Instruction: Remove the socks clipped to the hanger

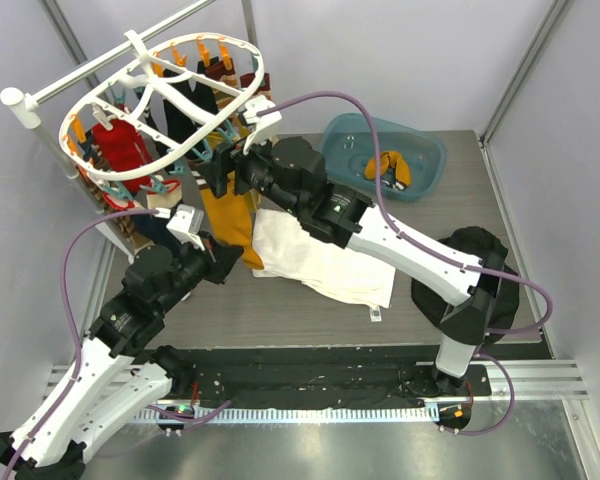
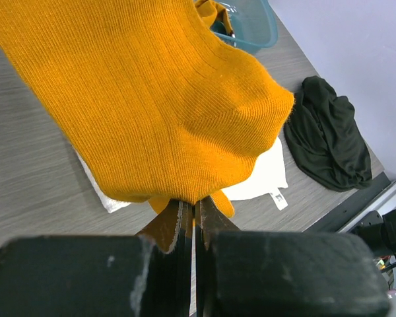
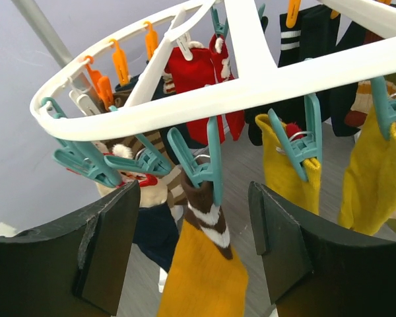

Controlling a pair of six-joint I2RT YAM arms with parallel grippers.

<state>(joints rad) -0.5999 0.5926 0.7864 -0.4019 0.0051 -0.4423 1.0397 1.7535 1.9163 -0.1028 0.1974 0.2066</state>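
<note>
Plain pale grey walls (image 1: 400,60) are enclosing the grey wood-grain table (image 1: 280,315) on the far, left and right sides. Slim metal posts (image 1: 523,68) are standing at the far corners, and a white pole stand (image 1: 18,103) is rising at the far left. Soft, even light is falling across the tabletop and glinting off the aluminium rail (image 1: 545,376) and the metal sheet (image 1: 380,450) running along the near edge.

This is a robot lab, not a home. Plain pale walls (image 1: 400,60) and metal posts (image 1: 525,65) close in a grey table (image 1: 280,310). A left arm (image 1: 90,370) and a right arm (image 1: 410,250) are bolted to a metal rail (image 1: 540,375) at its near edge, trailing purple cables (image 1: 325,95).
</note>
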